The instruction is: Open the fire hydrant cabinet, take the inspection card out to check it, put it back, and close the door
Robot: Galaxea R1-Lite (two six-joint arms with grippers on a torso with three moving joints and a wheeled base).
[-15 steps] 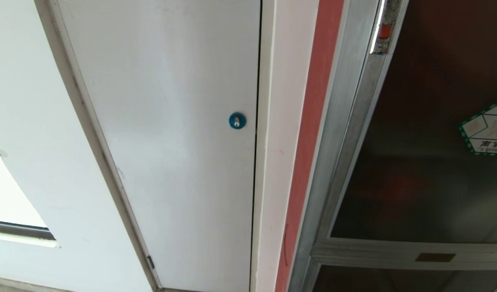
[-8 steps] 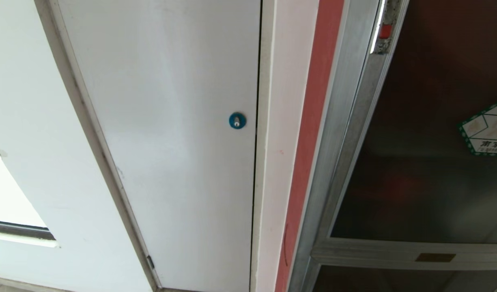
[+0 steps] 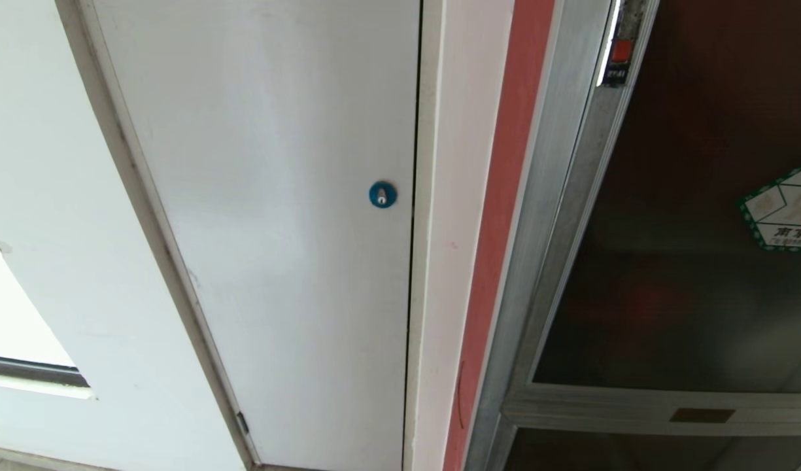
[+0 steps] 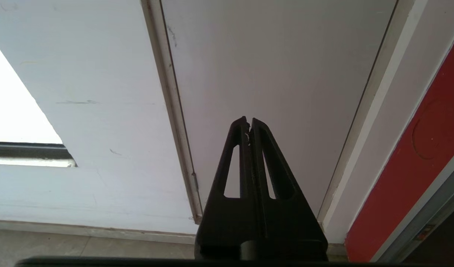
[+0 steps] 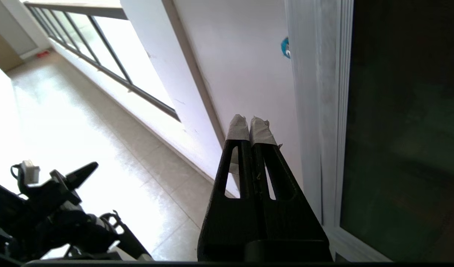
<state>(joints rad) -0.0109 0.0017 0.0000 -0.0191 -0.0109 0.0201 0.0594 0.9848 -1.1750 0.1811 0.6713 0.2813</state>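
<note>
**Both grippers closed and empty in front of a shut cabinet**

The right gripper (image 5: 251, 122) has its fingers (image 5: 237, 128) pressed together, tips wrapped in pale tape, holding nothing and touching nothing. In the right wrist view it points along the wall just beside the silver frame of the fire hydrant cabinet (image 5: 319, 111), with the dark glass of the door (image 5: 404, 122) next to it. The left gripper (image 4: 249, 122) also has its black fingers (image 4: 239, 148) pressed together and empty; it faces the lower part of the white door (image 4: 271, 74), not touching it. The left arm shows low in the right wrist view, above the tiled floor (image 5: 82, 122).

In the head view neither gripper appears. The cabinet (image 3: 557, 216) stands at the right, beside a red strip of wall (image 3: 498, 216), and its door (image 3: 675, 294) is shut. A small red latch (image 3: 621, 51) sits near the top of the frame, with a tiny dark label under it too small to read. A green-bordered white sticker (image 3: 783, 212) on the glass is cut off by the picture's edge; the Chinese characters "南京" can be read on it, the rest not. A small brass-coloured plate (image 3: 701, 415) lies on the frame's crossbar, with no legible writing. The white door (image 3: 276, 229) to the left carries a round blue lock (image 3: 382, 195). The inspection card is not visible anywhere.
</note>
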